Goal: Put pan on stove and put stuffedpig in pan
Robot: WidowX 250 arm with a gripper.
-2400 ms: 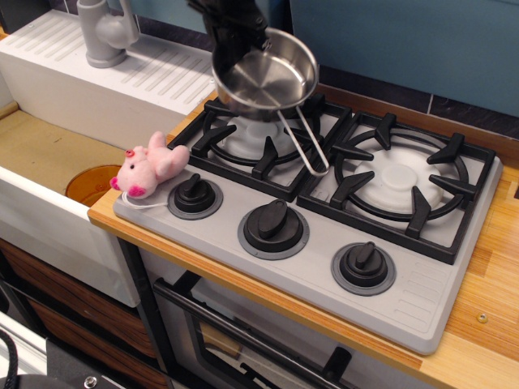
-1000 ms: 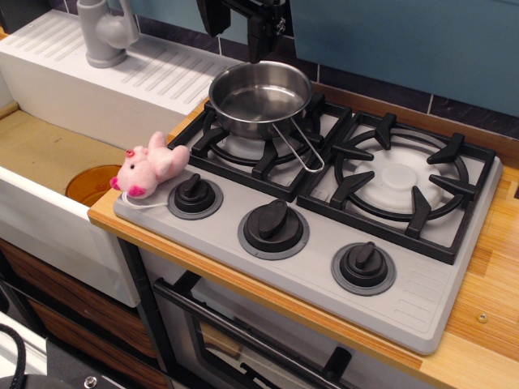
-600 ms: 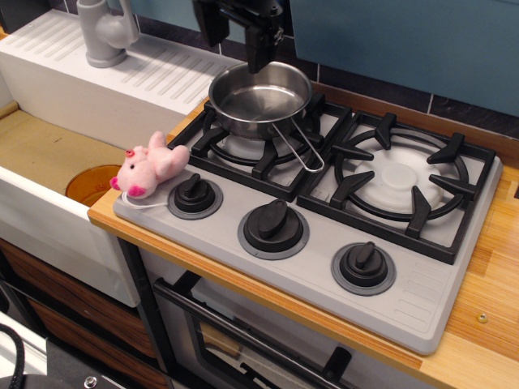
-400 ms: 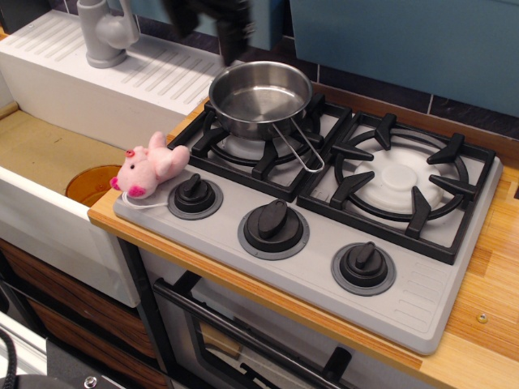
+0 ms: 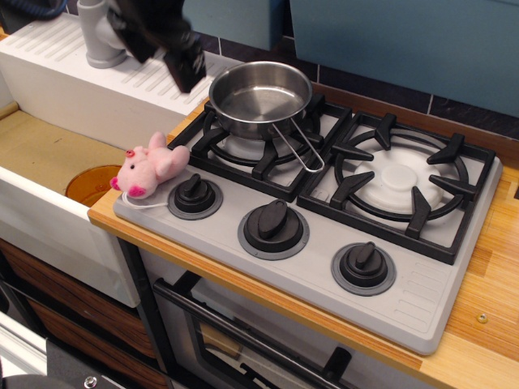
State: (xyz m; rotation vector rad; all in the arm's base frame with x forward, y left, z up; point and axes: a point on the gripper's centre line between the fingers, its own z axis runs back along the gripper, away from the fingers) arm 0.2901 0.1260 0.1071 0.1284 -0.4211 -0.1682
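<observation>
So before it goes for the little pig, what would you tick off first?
1. Pan seated on the stove: ok, it sits on the left grate, handle pointing toward the knobs.
2. Pan empty, ready for the pig: ok, nothing inside.
3. Stuffed pig reachable: ok, it lies at the stove's left front corner beside the left knob, nothing on top of it.
4. Gripper free of the pan: ok, it is off to the pan's left, holding nothing visible.
5. Jaws open wide enough for the pig: cannot tell, the gripper is blurred.
6. Path down to the pig: ok, nothing stands between them.
</observation>
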